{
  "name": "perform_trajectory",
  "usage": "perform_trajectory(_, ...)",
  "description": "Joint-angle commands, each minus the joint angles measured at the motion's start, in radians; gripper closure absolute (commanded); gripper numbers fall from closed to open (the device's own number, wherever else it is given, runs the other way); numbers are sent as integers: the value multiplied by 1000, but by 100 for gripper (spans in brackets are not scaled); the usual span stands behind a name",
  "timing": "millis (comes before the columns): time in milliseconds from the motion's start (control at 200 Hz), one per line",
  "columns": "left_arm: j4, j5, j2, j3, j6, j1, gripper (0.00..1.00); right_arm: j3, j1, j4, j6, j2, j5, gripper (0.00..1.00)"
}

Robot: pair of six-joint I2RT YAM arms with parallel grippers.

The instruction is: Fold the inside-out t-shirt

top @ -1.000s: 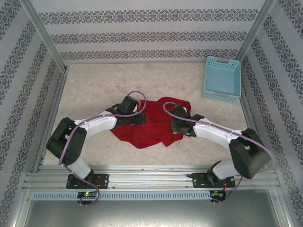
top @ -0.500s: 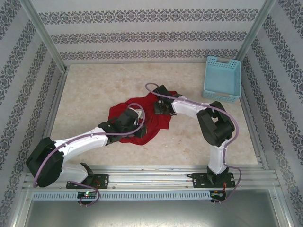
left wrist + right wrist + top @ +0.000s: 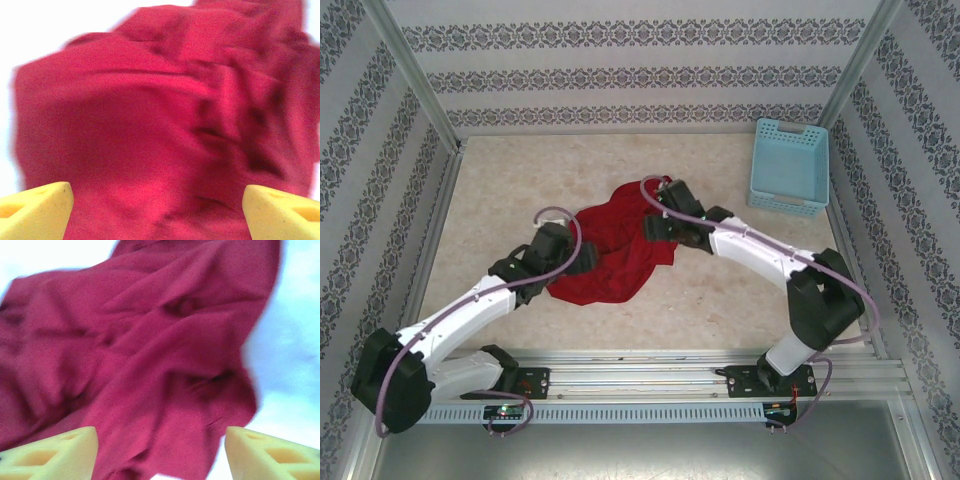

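The inside-out t-shirt (image 3: 613, 253) is a plain red cloth lying crumpled in a heap at the middle of the table. My left gripper (image 3: 582, 259) sits at the heap's left edge, and in the left wrist view it (image 3: 157, 212) is open, its yellow fingertips (image 3: 37, 207) wide apart just above the wrinkled t-shirt (image 3: 150, 110). My right gripper (image 3: 655, 222) is at the heap's far right corner. In the right wrist view it (image 3: 160, 452) is open over the t-shirt (image 3: 150, 340), with nothing pinched between its fingertips (image 3: 265, 452).
A light blue plastic basket (image 3: 788, 166) stands at the far right corner of the table. Patterned walls and metal frame posts (image 3: 415, 85) close in the table (image 3: 520, 180) on three sides. Bare tabletop lies to the left and behind the shirt.
Both grippers have opened and let go of the cloth. The left arm has drawn back to the left, the right elbow has swung outward, and the shirt has settled in a heap.
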State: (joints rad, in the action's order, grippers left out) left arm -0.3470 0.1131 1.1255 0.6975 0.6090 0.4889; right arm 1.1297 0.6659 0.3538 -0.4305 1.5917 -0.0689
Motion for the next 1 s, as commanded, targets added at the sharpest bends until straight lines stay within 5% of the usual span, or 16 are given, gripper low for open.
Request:
perform_trajectory(0,-58,-3,53,-15,-40,-149,11,-71,120,-26,-72,-36,-11,27)
perform_trajectory(210,102,-170,264,50,-48,-275,15,-133,261,-113,-169,8,11,10)
perform_trajectory(385,118,-336,417,132,-67,-278,52,-67,262,-102,-208,159,31,9)
perform_trajectory(470,113,-328,376,105,-59,-255,63,-36,220,-84,-221,206,31,20)
perform_trajectory(719,-52,-206,74,21,-17,-161,82,22,55,-27,-142,234,-114,90)
perform_trajectory(904,80,-367,-87,-106,112,-42,82,78,-93,-45,-70,241,-31,95)
perform_trajectory(994,46,-325,-90,-85,105,19,82,109,-116,8,-38,215,-90,83)
